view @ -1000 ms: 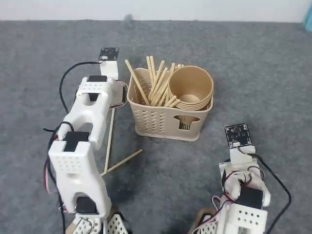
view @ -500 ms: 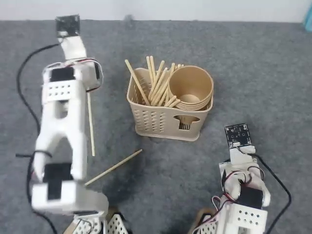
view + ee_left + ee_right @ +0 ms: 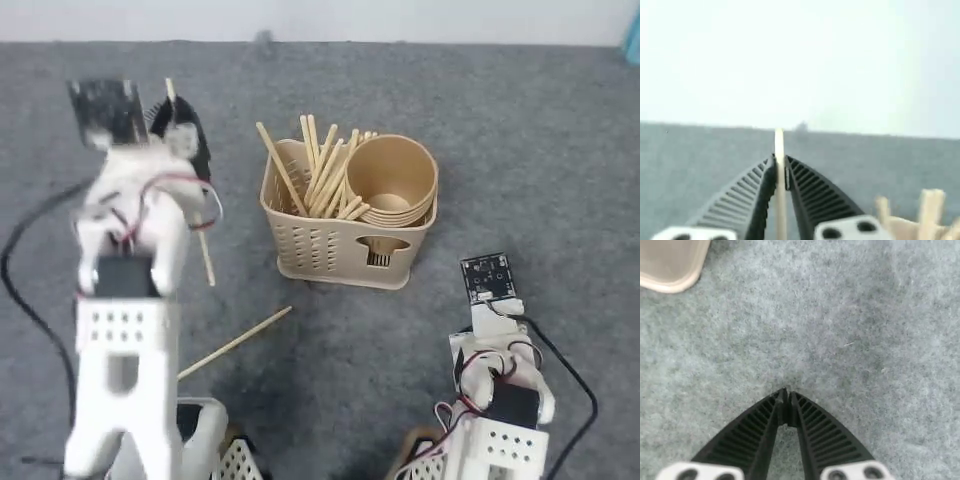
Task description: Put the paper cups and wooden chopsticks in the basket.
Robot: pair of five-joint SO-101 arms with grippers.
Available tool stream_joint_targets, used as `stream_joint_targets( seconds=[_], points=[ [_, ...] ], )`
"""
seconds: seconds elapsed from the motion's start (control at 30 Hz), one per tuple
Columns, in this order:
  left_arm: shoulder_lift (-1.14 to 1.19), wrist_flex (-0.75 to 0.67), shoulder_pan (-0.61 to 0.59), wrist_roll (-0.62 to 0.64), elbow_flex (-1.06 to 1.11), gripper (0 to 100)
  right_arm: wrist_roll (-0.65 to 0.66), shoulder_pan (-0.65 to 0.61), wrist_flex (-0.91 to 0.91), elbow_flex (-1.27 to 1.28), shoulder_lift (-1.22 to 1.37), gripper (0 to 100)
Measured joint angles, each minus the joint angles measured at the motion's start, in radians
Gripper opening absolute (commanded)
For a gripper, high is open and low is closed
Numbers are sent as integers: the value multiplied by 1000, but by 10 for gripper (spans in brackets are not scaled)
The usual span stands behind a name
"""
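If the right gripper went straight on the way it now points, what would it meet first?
Most likely the bare carpet: the right gripper, shut, points down at it. The corner of the basket lies off that line.

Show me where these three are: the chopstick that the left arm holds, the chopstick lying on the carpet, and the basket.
held chopstick (image 3: 779,145), left wrist view, its free upper end.
loose chopstick (image 3: 237,343), high view, middle of its shaft.
basket (image 3: 320,245), high view, front wall.

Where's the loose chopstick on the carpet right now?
In the high view, the loose chopstick lies on the carpet in front of the basket, beside the left arm.
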Motion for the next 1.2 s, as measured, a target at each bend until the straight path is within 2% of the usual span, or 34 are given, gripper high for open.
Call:
stream_joint_targets(
  seconds=[0.17,0.33,0.47,0.63,0.9,1.1,1.2],
  points=[
    [-215,-133,69,0,127,12,0,0,0,0,0,6],
    [-359,-152,114,0,112,12,0,0,0,0,0,6],
    [-393,-158,110,0,9,12,0,0,0,0,0,6],
    [-396,-158,124,0,-143,12,2,0,0,0,0,6],
    [-245,-221,121,135,-350,12,2,0,0,0,0,6],
    [-114,-244,198,144,-325,12,2,0,0,0,0,6],
    [-112,-351,229,144,-226,12,2,0,0,0,0,6]
  ],
)
